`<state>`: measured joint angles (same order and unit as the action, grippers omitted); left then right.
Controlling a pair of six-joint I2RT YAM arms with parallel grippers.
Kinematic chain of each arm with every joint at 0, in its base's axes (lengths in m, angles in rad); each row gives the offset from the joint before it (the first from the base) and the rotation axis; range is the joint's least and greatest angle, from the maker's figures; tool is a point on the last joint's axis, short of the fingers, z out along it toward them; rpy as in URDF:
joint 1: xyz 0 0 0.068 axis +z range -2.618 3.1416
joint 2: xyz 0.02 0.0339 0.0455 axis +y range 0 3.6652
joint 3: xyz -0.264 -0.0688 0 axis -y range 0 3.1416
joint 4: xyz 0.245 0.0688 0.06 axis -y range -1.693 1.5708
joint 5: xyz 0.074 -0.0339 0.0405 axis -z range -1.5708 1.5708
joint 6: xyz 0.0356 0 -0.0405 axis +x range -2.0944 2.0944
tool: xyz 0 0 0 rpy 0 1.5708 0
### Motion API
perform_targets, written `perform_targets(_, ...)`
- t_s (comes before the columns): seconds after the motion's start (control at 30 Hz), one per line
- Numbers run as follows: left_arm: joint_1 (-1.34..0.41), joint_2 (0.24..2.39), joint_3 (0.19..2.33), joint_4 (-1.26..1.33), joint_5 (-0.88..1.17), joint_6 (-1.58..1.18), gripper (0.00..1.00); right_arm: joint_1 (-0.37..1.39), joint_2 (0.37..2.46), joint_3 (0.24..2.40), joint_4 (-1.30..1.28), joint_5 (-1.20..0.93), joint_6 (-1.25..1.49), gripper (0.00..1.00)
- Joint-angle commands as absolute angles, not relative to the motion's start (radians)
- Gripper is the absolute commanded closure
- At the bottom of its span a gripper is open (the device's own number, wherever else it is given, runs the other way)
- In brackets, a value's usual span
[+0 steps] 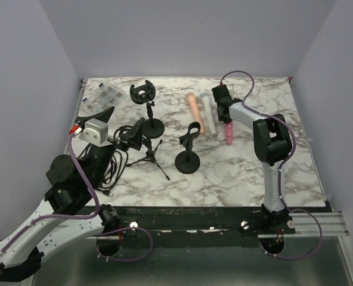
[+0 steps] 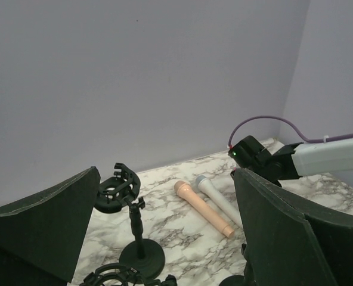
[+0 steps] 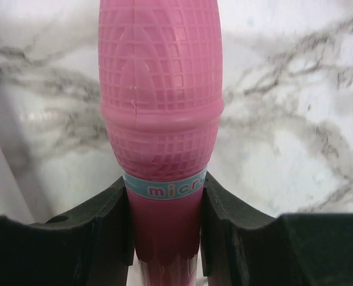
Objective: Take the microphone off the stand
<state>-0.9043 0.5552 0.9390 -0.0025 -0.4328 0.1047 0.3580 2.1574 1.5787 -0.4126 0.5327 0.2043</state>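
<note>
My right gripper [image 1: 226, 117] is shut on a pink microphone [image 1: 229, 133] at the back right of the marble table, low over it, beside the white microphone. In the right wrist view both fingers [image 3: 112, 221] press the pink microphone [image 3: 161, 107] just below its blue band. The stand with an empty clip [image 1: 189, 152] is in the middle of the table. My left gripper [image 1: 127, 136] is open and empty at the left, by a tripod stand [image 1: 149, 154]. In the left wrist view its wide-apart fingers [image 2: 284, 232] frame a shock-mount stand [image 2: 133, 221].
A peach microphone [image 1: 195, 113] and a white microphone [image 1: 207, 114] lie side by side at the back. A shock-mount stand [image 1: 150, 119] stands at the back left. Black cables [image 1: 108, 165] lie at the left edge, and a clear bag [image 1: 102, 95] in the back left corner.
</note>
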Motion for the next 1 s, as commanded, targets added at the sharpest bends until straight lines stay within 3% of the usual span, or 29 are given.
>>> perform_targets(0.0, -0.900, 0.549, 0.922, 0.025, -0.456, 0.117, 0.01, 0.335, 2.256, 1.703, -0.370, 0.475, 0.118, 0.90)
perform_targets(0.57, -0.899, 0.565, 0.917, 0.031, -0.460, 0.126, 0.01, 0.321, 2.343, 1.815, -0.376, 0.321, 0.110, 0.62)
perform_targets(0.8, -0.901, 0.573, 0.919, 0.026, -0.448, 0.118, 0.01, 0.322, 2.323, 1.804, -0.377, 0.299, 0.122, 0.40)
perform_targets(0.97, -0.900, 0.575, 0.919, 0.025, -0.448, 0.118, 0.02, 0.322, 2.311, 1.819, -0.395, 0.294, 0.123, 0.35)
